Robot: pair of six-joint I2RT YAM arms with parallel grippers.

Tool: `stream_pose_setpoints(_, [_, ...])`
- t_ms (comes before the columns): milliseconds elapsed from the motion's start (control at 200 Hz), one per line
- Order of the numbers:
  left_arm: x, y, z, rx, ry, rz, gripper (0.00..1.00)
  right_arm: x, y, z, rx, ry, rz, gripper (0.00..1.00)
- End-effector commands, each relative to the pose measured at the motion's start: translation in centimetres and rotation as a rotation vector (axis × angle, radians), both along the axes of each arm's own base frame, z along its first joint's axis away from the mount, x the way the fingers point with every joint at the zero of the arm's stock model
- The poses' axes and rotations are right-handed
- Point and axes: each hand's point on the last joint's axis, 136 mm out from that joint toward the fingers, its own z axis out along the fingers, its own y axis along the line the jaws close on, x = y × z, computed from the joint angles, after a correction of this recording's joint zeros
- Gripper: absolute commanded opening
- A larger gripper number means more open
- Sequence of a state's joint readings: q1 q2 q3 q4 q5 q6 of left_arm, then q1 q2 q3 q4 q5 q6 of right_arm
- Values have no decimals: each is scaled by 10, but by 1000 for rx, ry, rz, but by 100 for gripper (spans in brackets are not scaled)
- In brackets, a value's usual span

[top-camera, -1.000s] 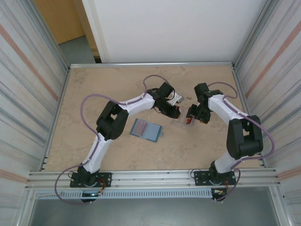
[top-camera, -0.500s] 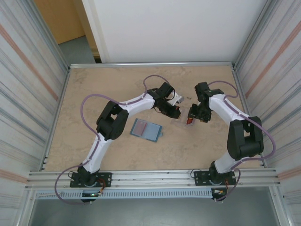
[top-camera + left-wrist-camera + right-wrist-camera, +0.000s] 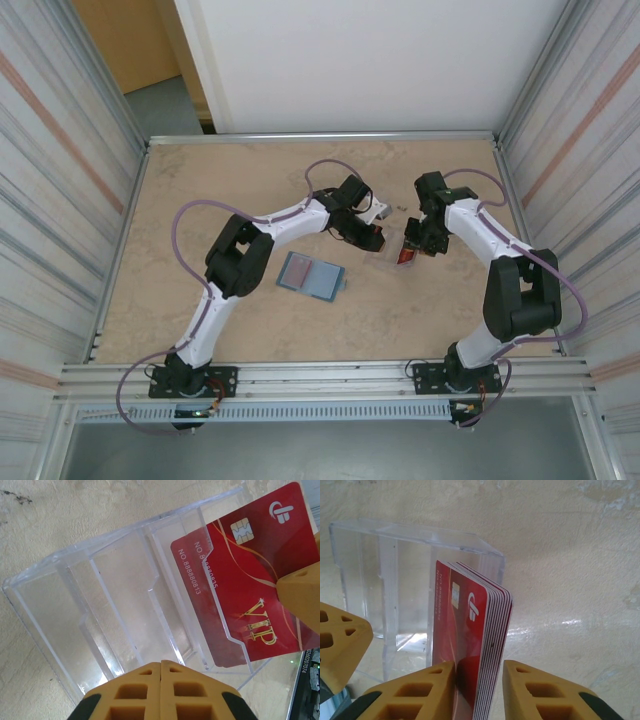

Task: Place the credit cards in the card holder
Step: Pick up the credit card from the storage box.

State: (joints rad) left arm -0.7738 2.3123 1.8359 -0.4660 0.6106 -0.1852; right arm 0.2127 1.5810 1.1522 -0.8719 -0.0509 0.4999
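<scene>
Straddling a stack of thin red plastic credit cards (image 3: 470, 625), the right claw (image 3: 479, 672) has its yellow fingers apart. One finger lies against the stack's printed face and the other stands just beside its far side with a sliver of gap, so the grip is not yet closed. The cards stand on edge in the end slot of a clear, ribbed plastic case (image 3: 100, 605), and the front one shows a gold chip and the letters "VIP". The left claw (image 3: 161, 666) has its fingers pressed together on nothing, at the near edge of that case. The teal-blue, oblong folding card holder (image 3: 312, 275) lies flat on the beige marbled worktop (image 3: 200, 200), beside the left arm's elbow and apart from the case.
</scene>
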Motion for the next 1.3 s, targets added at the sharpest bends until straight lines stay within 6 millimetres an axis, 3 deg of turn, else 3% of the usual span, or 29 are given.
stream_pose_setpoints(0, [-12,12,-31,81,66,10,0,-7,-10,12,-33,7,-3,24])
stream_pose_setpoints(291, [-13,13,-30,83,61,5,0,-8,-8,14,-22,6,2,16])
stream_pose_setpoints(651, [-15,12,-29,83,52,-6,0,-10,-10,18,-32,7,1,24])
stream_pose_setpoints(952, [-16,12,-31,86,53,-6,0,-11,-11,20,-37,11,4,24])
stream_pose_setpoints(1298, [-15,12,-32,86,55,-6,0,-12,-10,21,-37,17,8,16])
